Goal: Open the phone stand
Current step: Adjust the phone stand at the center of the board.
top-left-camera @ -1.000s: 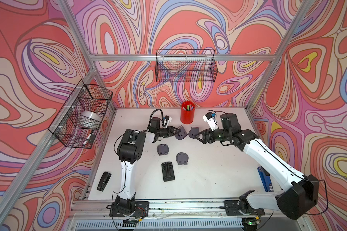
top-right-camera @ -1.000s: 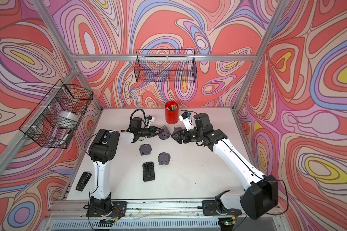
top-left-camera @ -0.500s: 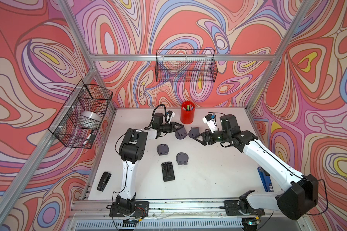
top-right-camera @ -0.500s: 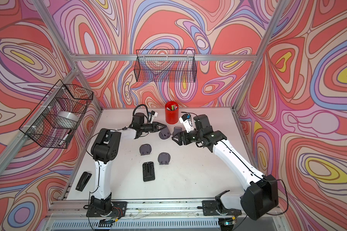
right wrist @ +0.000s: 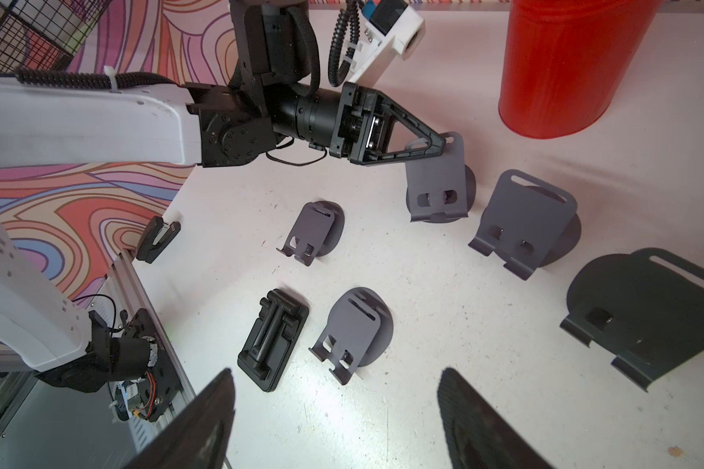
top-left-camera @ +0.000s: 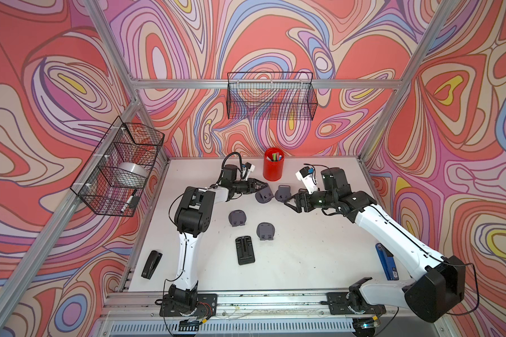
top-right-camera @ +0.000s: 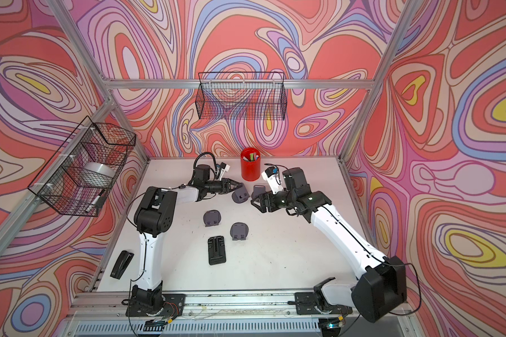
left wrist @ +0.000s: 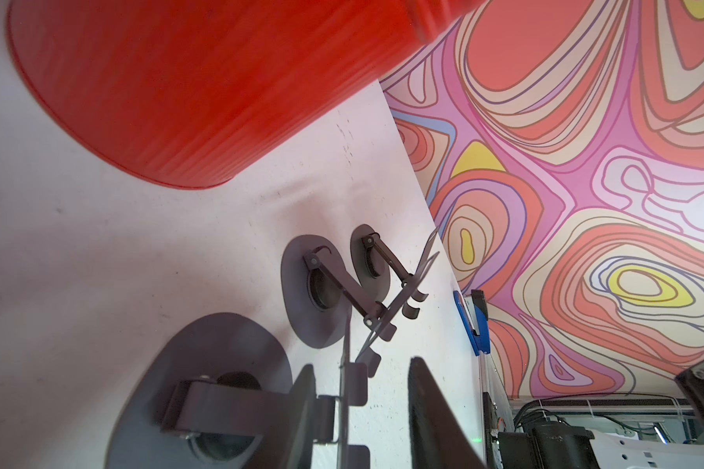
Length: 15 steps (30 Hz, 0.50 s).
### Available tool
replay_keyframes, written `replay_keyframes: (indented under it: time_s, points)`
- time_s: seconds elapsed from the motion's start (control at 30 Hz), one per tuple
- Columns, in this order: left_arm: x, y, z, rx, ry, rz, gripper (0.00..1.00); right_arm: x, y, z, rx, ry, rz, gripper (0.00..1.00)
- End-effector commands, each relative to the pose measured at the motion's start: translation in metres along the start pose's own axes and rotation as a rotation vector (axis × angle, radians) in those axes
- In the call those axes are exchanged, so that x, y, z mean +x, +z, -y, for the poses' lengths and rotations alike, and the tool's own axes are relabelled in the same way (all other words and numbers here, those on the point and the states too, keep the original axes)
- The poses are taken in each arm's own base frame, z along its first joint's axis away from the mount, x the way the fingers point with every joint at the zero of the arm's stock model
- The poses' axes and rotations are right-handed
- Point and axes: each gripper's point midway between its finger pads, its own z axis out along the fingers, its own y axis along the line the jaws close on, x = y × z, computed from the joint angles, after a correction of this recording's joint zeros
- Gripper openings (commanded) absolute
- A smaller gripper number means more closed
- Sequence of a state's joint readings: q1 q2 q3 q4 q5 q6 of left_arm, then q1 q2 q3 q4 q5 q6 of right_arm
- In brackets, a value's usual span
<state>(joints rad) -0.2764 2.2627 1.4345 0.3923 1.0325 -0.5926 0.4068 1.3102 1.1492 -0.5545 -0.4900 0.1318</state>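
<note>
You are working on a white worktop, scuffed and speckled with small dark marks. It is boxed in on three sides by walls printed in red, pink, lilac and yellow swirls, with aluminium rails at the corners. A long wire basket hangs on the back wall. A second wire basket on the wall at your left holds a tape roll and a marker.

The phone stand stands near the back of the worktop, close to the red pen cup, with its grey plate raised off its round base. Your left pincer is at the plate's top edge. The left wrist view shows its fingers apart with the thin plate between them, close to one finger and clear of the other. Your right pincer hovers just to the right, its jaws spread wide around nothing.

Beside that stand is a second grey stand, also raised, and the right wrist view shows a third grey stand beyond it. Nearer the front sit a fourth grey stand, a fifth grey stand and a flat black phone holder. A black stapler lies at the front left edge. A blue stapler lies at the right edge, partly behind your right arm.
</note>
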Motion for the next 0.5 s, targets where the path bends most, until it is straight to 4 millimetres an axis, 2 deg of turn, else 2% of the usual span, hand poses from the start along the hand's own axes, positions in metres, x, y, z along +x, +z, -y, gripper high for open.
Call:
replay_keyframes:
  time_s: [0.0, 0.27, 0.33, 0.47]
  points:
    - [0.013, 0.002, 0.001, -0.001, 0.005, -0.032, 0.35, 0.004, 0.0, 0.001, -0.002, 0.001, -0.004, 0.8]
    - [0.026, 0.008, -0.006, -0.08, 0.026, -0.033, 0.35, 0.006, -0.001, 0.0, -0.005, 0.0, -0.004, 0.8]
    - [0.024, 0.007, -0.007, -0.097, 0.039, -0.023, 0.32, 0.007, -0.001, 0.0, -0.003, 0.001, -0.005, 0.8]
    - [0.02, 0.005, -0.009, -0.13, 0.062, -0.003, 0.21, 0.01, 0.0, 0.001, -0.006, 0.014, -0.011, 0.8]
